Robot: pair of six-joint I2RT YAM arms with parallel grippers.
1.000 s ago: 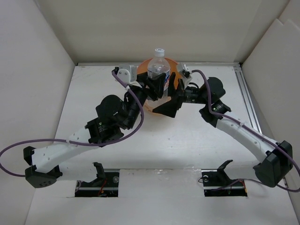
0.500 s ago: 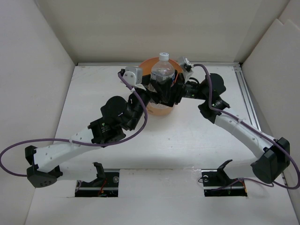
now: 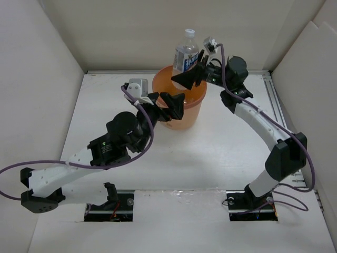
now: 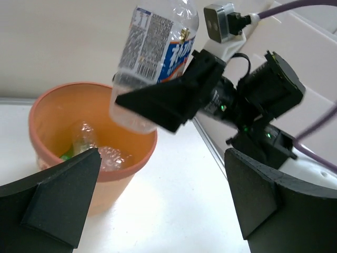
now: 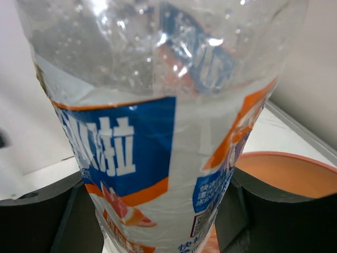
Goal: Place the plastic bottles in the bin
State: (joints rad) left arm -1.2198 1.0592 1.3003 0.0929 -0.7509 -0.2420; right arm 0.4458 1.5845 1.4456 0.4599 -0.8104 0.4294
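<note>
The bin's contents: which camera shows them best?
Left wrist: it looks into the bin, showing clear bottles and something green. Top view shows only its rim and wall; right wrist, filled by the held bottle, only a rim sliver.

the orange bin stands upright on the white table, near its far edge.

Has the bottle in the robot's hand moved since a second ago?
Yes. In the top view the bottle, in the right gripper, has gone up the picture, farther past the table's back edge.
</note>
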